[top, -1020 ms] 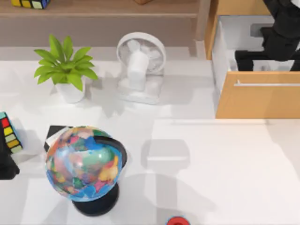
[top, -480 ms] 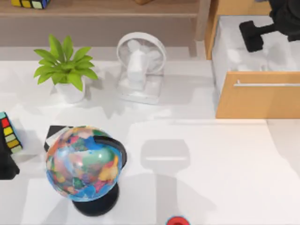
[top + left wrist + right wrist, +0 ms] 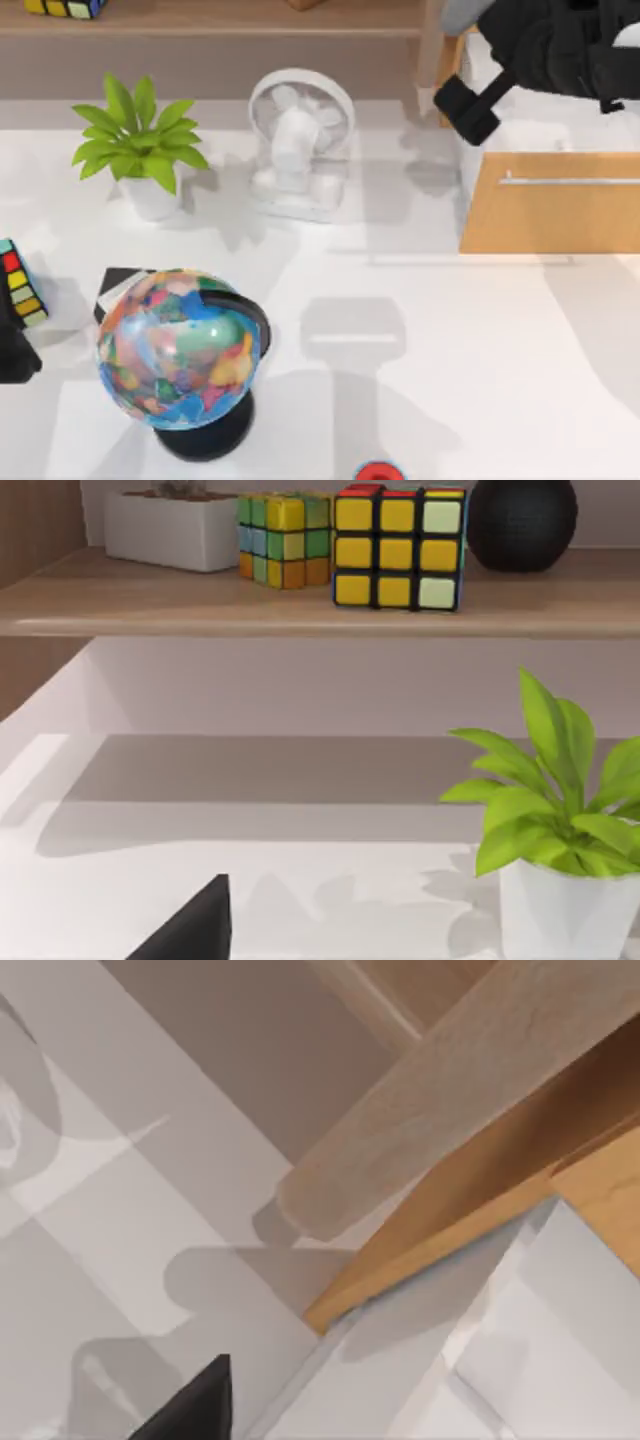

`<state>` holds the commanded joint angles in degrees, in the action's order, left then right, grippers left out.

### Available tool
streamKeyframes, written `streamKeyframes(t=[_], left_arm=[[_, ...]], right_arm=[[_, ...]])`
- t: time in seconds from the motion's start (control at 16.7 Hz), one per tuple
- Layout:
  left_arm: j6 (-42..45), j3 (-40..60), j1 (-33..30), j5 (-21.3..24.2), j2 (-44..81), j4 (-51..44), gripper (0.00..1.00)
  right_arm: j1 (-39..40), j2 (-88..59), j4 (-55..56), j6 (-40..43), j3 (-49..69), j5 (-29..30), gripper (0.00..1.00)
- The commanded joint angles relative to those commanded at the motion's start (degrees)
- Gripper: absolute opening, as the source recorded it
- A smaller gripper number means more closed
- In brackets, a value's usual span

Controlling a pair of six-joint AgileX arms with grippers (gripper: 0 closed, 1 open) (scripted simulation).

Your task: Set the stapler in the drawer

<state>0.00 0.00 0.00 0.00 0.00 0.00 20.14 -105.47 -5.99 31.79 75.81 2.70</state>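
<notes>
Top view: right gripper [image 3: 468,110] above open drawer [image 3: 550,205] left wall.

No writing, label, brand, number or sign can be read on anything here.
</notes>
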Motion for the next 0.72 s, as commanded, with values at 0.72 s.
streamKeyframes(t=[0.72], left_arm=[[0.0, 0.0, 0.0, 0.0, 0.0, 0.0, 1.00]], right_arm=[[9.6, 2.0, 76.3, 40.9, -51.0, 8.9, 1.00]])
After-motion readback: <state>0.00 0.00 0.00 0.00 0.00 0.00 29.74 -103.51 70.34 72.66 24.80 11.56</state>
